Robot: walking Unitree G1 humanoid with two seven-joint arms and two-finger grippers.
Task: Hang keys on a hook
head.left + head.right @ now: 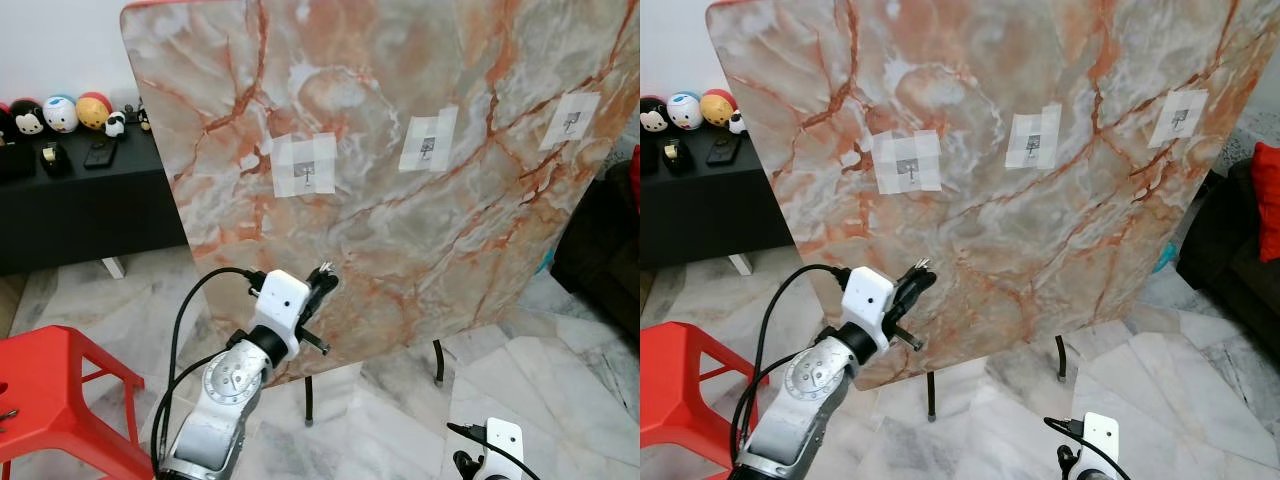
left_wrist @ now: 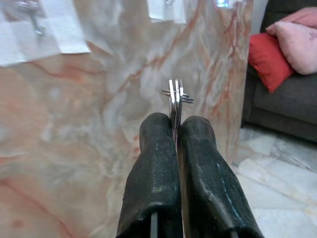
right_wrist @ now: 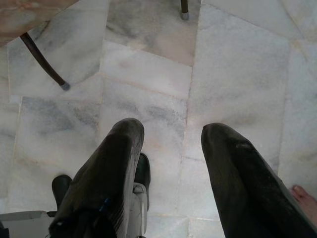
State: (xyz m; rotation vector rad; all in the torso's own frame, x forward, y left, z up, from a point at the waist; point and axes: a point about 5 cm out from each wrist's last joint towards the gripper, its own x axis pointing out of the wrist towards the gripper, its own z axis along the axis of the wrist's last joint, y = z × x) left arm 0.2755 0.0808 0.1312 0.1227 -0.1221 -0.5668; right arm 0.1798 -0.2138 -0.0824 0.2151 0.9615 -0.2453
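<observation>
Marble board [image 1: 400,230] carries three taped hooks [image 1: 306,165]; left gripper [image 2: 174,130] pinches keys [image 2: 176,95]; right gripper [image 3: 171,139] spread.

Marble-look board [image 1: 400,200]: cream and grey-green ground, orange-red veining, thin red rim on the top edge. Three pale white tape patches [image 1: 305,165] on it, each with a small grey metal hook [image 1: 308,172]. Board legs [image 1: 308,398] dark brown/black. Floor [image 3: 237,64]: grey-white marble tiles, soft grey clouding. Left end effector [image 2: 176,131]: matte black fingers, scuffed; keys [image 2: 176,96] silver. Left arm silver with white wrist housing, black cable. Right end effector [image 3: 171,144]: black fingers, dusty grey wear. Stool [image 1: 60,385] bright red. Side cabinet [image 1: 90,205] black; round toys [image 1: 62,112] on it in red, yellow, white, black. Sofa [image 2: 292,94] dark grey, cushions [image 2: 277,47] red and pink.
</observation>
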